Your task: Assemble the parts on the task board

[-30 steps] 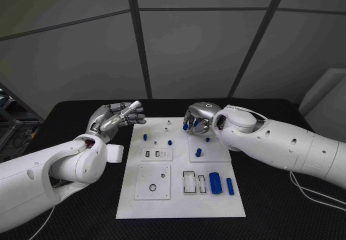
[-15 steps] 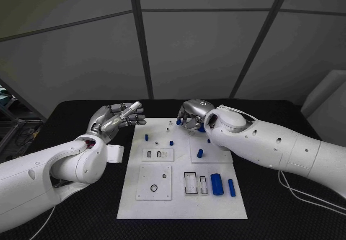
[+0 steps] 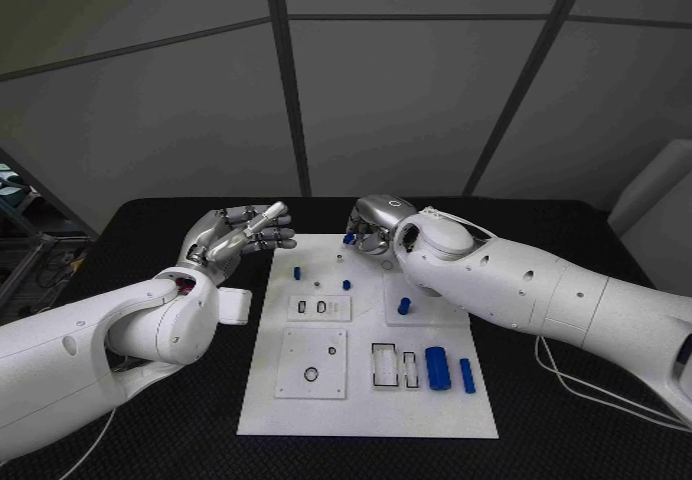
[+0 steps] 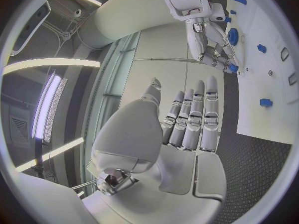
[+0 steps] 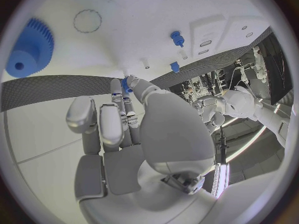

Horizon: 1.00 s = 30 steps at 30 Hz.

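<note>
The white task board (image 3: 368, 405) lies in the middle of the black table. My right hand (image 3: 375, 226) hovers over the board's far edge and pinches a small blue part (image 3: 351, 238) at its fingertips; the pinched blue part (image 4: 232, 68) also appears in the left wrist view, and again as the blue part (image 5: 126, 84) in the right wrist view. My left hand (image 3: 240, 236) is raised left of the board with fingers (image 4: 194, 117) straight and apart, holding nothing. A blue gear (image 5: 30, 47) lies on the board near the right hand.
Blue pegs (image 3: 297, 272) (image 3: 346, 284) (image 3: 404, 305) stand on the board's far half. A thick blue cylinder (image 3: 436, 367) and a thinner one (image 3: 466, 375) lie at its near right beside rectangular slots (image 3: 381, 365). A ring recess (image 3: 310, 375) sits near left.
My right hand has moved left along the board's far edge, carrying the small blue part. The left hand has stayed where it was.
</note>
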Each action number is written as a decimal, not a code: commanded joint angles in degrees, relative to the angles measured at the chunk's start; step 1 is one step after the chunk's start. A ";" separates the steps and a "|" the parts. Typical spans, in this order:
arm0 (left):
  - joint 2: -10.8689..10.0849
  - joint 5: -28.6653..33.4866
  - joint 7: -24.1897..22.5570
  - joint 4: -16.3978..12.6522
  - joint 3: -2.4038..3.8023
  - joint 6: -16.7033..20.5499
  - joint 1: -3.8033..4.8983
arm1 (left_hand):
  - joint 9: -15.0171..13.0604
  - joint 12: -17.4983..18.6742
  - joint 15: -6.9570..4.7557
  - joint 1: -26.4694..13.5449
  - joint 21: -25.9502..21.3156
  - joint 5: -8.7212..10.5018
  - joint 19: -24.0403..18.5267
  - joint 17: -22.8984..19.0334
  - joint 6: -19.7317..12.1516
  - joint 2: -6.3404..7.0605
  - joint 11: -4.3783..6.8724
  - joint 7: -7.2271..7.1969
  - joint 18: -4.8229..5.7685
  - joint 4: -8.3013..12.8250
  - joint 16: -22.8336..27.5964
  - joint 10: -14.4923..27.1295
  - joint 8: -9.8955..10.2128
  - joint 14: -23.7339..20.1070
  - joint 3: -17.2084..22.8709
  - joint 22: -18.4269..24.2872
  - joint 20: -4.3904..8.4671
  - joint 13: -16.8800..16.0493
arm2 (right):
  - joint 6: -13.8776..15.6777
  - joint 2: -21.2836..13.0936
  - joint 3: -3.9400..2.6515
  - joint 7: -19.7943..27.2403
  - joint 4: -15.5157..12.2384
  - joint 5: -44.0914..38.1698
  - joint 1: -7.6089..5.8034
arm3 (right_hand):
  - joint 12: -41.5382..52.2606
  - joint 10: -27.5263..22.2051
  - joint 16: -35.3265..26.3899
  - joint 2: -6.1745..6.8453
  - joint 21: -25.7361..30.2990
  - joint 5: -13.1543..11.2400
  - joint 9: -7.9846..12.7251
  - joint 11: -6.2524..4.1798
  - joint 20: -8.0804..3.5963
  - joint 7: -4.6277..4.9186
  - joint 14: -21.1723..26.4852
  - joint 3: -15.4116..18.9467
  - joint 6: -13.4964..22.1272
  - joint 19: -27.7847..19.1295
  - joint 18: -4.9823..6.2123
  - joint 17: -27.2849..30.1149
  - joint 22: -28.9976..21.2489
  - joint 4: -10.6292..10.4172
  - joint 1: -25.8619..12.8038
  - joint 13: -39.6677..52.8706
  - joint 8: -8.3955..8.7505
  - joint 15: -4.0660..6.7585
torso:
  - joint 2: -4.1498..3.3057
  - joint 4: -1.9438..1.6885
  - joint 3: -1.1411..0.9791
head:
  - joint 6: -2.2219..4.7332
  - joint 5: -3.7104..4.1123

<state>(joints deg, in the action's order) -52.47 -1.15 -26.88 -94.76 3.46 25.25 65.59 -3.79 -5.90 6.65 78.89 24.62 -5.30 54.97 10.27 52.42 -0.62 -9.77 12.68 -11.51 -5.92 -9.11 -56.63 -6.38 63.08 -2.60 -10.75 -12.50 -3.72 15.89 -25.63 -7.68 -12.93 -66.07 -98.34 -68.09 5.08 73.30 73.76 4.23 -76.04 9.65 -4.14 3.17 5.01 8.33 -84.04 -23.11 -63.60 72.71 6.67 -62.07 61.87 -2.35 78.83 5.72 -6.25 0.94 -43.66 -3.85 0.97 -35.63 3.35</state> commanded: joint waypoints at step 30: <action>0.24 -0.35 0.31 -0.14 0.09 -1.02 0.13 | 0.08 0.49 0.28 0.27 0.19 0.06 -0.06 0.15 -0.19 -0.50 -0.31 0.26 1.17 0.59 0.46 0.30 0.42 -0.06 -0.11 -0.07 -0.08 0.03 | -2.11 2.72 -0.02 -0.87 4.01 -0.78 -0.27 | -1.36 -1.32 0.76 0.86 -0.25 -0.34 -1.61 0.55 0.32 -0.66 -1.94 0.16 -0.20 -0.05 -1.09 -0.49 0.14 -1.11 -1.38 -0.01 0.73 -0.11 | -0.21 -0.08 0.03 | -0.66 -0.38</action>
<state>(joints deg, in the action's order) -52.29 -1.16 -26.37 -94.80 3.47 24.99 65.62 -3.79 -5.70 6.65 78.89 24.61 -5.30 54.97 10.37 52.42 -0.61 -9.97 12.69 -11.51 -5.76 -8.86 -56.43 -6.16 63.08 -2.76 -10.74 -12.51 -3.72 14.47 -22.92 -7.69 -13.63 -62.22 -98.67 -68.23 3.85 72.30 74.36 5.29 -76.04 9.59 -4.17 3.89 5.01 8.03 -84.04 -22.99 -63.93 72.71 6.67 -62.51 61.94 -3.27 77.80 5.73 -5.74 0.94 -43.85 -3.98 1.01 -36.28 2.98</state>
